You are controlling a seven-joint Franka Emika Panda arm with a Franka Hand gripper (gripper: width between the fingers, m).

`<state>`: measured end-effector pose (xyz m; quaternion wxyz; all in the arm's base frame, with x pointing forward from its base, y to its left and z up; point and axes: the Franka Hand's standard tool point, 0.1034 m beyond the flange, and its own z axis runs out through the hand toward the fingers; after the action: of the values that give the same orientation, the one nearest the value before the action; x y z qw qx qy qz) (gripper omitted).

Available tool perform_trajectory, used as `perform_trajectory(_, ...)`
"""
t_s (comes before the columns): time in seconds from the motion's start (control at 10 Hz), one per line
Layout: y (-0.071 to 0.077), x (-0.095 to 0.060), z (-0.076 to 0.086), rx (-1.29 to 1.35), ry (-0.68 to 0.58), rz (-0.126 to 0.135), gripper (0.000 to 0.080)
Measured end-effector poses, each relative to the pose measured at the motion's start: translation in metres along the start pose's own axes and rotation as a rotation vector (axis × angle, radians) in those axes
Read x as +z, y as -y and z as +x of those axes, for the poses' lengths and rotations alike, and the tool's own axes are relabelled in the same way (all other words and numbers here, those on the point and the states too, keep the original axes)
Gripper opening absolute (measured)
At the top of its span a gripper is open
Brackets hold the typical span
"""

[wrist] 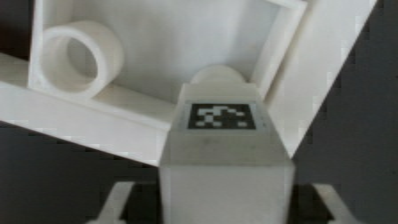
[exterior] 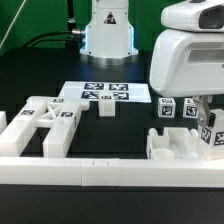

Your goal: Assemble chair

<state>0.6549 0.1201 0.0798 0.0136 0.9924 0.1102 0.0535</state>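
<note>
In the exterior view my gripper (exterior: 205, 122) hangs at the right, over the notched block (exterior: 180, 146). A tagged white peg (exterior: 213, 137) is held just under it. In the wrist view this peg (wrist: 219, 135), with a square tag on it, sits between my fingers (wrist: 128, 198). A dark finger pad presses on each side of it, and the gripper (wrist: 222, 208) is closed on the peg. Behind the peg is a white frame part with a round hole (wrist: 75, 55). The X-braced frame (exterior: 45, 118) lies at the exterior view's left. Two small tagged cubes stand behind the notched block.
The marker board (exterior: 100, 93) lies in the middle, with a small white piece (exterior: 107, 108) at its front edge. A long white border rail (exterior: 110, 170) runs along the front. The robot base (exterior: 108, 35) stands at the back.
</note>
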Motion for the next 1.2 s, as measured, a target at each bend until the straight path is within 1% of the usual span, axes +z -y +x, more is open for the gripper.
perform_trajectory(0.3, -0.0014, 0.0007, -0.0004, 0.383, -0.018, 0.029, 0.0288)
perform_trajectory(0.5, -0.0017, 0.001, -0.0012, 0.571, -0.022, 0.025, 0.0288)
perform_trajectory(1.0, -0.0046, 0.0013, -0.0021, 0.832, -0.015, 0.032, 0.0288)
perform_trajectory(1.2, -0.0045, 0.0014, -0.0062, 1.137, 0.002, 0.063, 0.0288)
